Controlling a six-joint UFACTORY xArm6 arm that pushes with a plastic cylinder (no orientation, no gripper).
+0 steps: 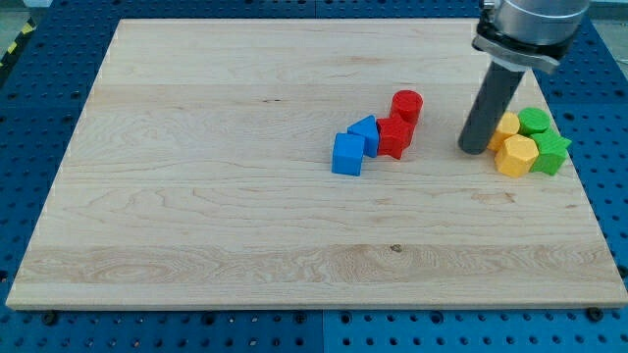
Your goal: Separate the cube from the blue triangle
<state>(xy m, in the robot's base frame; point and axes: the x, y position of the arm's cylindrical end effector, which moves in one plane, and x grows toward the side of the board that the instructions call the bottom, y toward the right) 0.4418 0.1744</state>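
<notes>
Blue cube (347, 155) is seen mid-board, touching blue triangle (365, 133) on its upper right. Tip (474, 149) is set down well right, beside yellow blocks (512, 145); nothing touched, no jaws fitted.

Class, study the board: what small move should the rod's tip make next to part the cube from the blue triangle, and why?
Probably slide my tip toward the view's left, round to the blue cube's right side. The tip stands by the yellow blocks, far from the blue cube, which touches the blue triangle. It cannot push until it reaches that pair.
</notes>
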